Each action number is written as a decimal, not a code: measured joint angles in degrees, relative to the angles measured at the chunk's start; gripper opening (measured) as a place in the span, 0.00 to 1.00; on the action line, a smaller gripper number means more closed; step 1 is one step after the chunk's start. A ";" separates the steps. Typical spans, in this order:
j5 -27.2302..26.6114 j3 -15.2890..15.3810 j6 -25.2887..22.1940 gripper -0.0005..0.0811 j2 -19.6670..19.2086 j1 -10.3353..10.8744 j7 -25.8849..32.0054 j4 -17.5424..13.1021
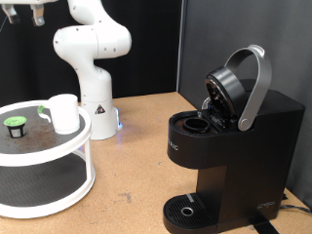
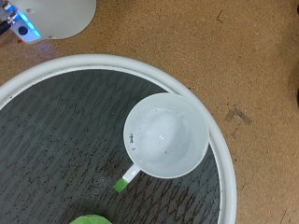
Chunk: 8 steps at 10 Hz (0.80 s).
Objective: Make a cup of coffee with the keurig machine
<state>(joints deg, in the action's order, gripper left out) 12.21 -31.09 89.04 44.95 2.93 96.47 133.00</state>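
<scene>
Risk: we judge the cup (image 1: 64, 112) could tip or skid off the round white tray (image 1: 58, 200) if a finger catches its thin wall or handle, since it stands close to the rim on the side nearest the robot base (image 1: 97, 119).
Second risk: we see the pod with green rim (image 1: 15, 127) near the cup on the same tray; a wide approach might knock it.
Arm pose: we see the white arm rising out of the exterior view's top, hand showing at the top-left corner; the wrist camera looks straight down into the empty cup (image 2: 168, 135).
Jaws: the fingers show only in the exterior view, at the top-left corner; we see that they are apart and hold nothing.
Keurig machine (image 1: 229, 146): we see it well apart at the exterior view's right, lid raised, nothing on its drip base.
</scene>
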 joint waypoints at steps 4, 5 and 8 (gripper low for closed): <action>6.63 -3.24 5.08 0.99 -1.48 -0.30 3.60 6.34; 7.87 -3.15 6.81 0.99 -2.49 -0.75 3.04 7.34; 6.25 -5.06 7.08 0.99 -2.10 -0.38 8.24 7.30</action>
<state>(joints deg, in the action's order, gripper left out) 18.46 -36.15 96.12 42.85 2.55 104.71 140.30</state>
